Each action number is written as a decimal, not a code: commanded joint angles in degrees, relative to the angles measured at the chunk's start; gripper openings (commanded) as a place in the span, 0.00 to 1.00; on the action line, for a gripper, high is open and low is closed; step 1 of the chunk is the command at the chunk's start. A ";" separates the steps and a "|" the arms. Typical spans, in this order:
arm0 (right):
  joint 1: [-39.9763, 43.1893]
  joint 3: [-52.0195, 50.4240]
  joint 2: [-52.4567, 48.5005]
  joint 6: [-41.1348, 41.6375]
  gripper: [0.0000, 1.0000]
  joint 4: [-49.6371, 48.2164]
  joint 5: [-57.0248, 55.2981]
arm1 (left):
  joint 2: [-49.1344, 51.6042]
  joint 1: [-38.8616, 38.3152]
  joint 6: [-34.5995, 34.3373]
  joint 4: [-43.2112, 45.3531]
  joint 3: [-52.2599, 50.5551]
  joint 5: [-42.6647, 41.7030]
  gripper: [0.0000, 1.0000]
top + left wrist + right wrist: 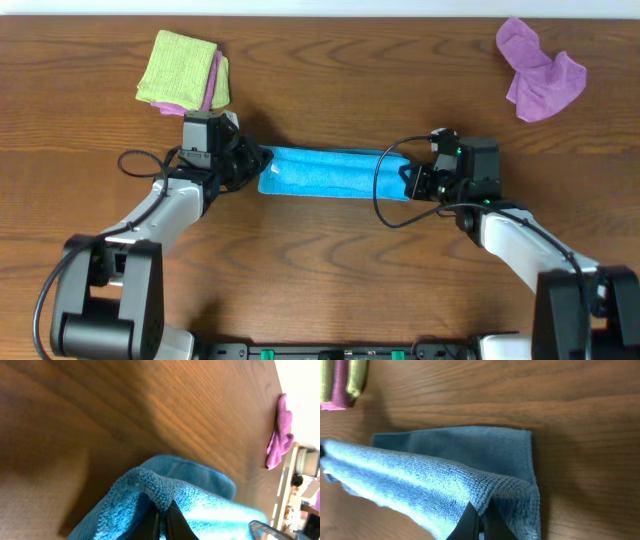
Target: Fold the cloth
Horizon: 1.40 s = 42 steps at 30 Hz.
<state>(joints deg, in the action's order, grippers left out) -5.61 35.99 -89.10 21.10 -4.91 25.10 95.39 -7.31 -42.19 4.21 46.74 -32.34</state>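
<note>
The sky-blue cloth (pixel 330 172) lies stretched as a long narrow band across the middle of the wooden table, between my two grippers. My left gripper (pixel 255 163) is shut on the cloth's left end; in the left wrist view its fingers (pixel 161 519) pinch a raised fold of the blue cloth (pixel 210 510). My right gripper (pixel 410 177) is shut on the right end; in the right wrist view its fingers (pixel 481 519) pinch the upper layer of the cloth (pixel 420 482), lifted over a lower layer that lies flat. A small white tag shows beside my left gripper.
A folded lime-green cloth (pixel 180 66) on a pink one lies at the back left, also in the right wrist view (pixel 342 382). A crumpled lilac-purple cloth (pixel 540 72) lies at the back right, seen too in the left wrist view (pixel 279 435). Black cables loop beside both arms.
</note>
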 commanded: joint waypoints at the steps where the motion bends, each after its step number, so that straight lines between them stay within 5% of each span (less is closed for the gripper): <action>1: -0.04 1.70 -2.38 1.11 0.01 -0.70 -5.53 | 1.70 0.52 -1.64 1.16 0.09 3.50 0.06; 24: -0.11 4.96 -10.58 0.48 0.02 -9.66 -9.55 | 6.29 0.52 -3.06 7.06 0.20 7.28 0.06; 26: -0.11 4.96 -10.58 0.50 0.09 -9.90 -9.46 | 6.29 0.52 -3.06 7.37 0.20 7.28 0.07; 32: -0.04 5.11 -10.32 0.52 0.49 -9.38 -5.68 | 6.03 1.38 -2.95 8.70 0.87 6.73 0.34; 37: 0.07 5.16 -7.48 0.81 0.53 -6.03 -4.70 | 6.03 3.43 -2.56 8.31 2.58 2.75 0.61; 42: 0.22 5.16 -1.86 1.31 0.54 -0.83 -4.72 | 5.29 5.25 -1.51 6.75 4.26 -0.46 0.63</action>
<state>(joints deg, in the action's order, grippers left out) -5.91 40.36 -95.20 21.76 -6.70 19.68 100.95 -3.05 -44.97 11.51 48.69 -29.85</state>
